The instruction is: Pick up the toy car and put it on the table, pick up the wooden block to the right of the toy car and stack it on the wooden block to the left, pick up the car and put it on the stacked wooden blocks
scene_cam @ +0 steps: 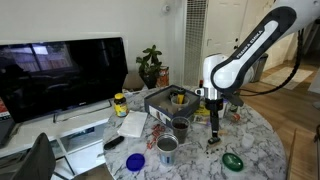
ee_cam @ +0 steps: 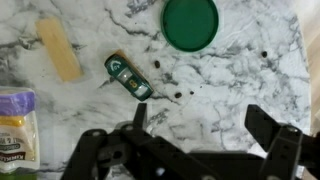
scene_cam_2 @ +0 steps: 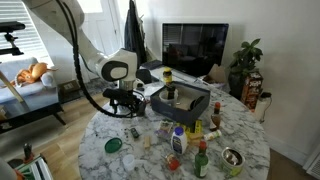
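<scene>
In the wrist view the toy car (ee_cam: 128, 77), small and dark teal, lies on the marble table (ee_cam: 235, 80). It is just beyond my left fingertip and apart from it. A tan wooden block (ee_cam: 60, 48) lies flat to the car's upper left. I see a second tan wooden piece along the car's edge, mostly hidden by it. My gripper (ee_cam: 200, 125) is open and empty, its fingers spread over bare marble. In both exterior views the gripper (scene_cam: 213, 132) (scene_cam_2: 128, 112) points down, close above the table (scene_cam: 262, 140) (scene_cam_2: 250, 128). The car is a dark speck below it (scene_cam: 210, 147) (scene_cam_2: 132, 132).
A green round lid (ee_cam: 190, 22) (scene_cam: 232, 160) (scene_cam_2: 114, 146) lies near the car. A labelled container (ee_cam: 15, 120) is at the left edge of the wrist view. A dark tray (scene_cam: 168, 100) (scene_cam_2: 180, 100), cups (scene_cam: 167, 148), bottles (scene_cam_2: 178, 140) and a blue lid (scene_cam: 136, 160) crowd the table.
</scene>
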You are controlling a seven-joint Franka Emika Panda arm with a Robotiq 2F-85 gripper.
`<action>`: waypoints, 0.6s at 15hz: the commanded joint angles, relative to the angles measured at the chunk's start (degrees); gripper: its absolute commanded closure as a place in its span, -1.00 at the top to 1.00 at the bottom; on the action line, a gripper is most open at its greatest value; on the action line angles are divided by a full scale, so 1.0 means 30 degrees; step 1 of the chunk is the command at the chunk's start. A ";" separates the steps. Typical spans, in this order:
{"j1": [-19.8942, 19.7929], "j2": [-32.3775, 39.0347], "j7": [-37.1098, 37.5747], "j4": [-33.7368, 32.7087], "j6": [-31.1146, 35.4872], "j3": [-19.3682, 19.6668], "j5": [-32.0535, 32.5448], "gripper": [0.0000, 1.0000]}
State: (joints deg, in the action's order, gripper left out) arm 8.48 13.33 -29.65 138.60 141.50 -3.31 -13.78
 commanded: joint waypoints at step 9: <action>-0.1878 0.1209 -0.5134 0.0188 0.0125 -0.1659 0.3936 1.00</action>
State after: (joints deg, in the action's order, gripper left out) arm 5.03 15.58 -39.14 138.10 140.97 -7.45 -6.36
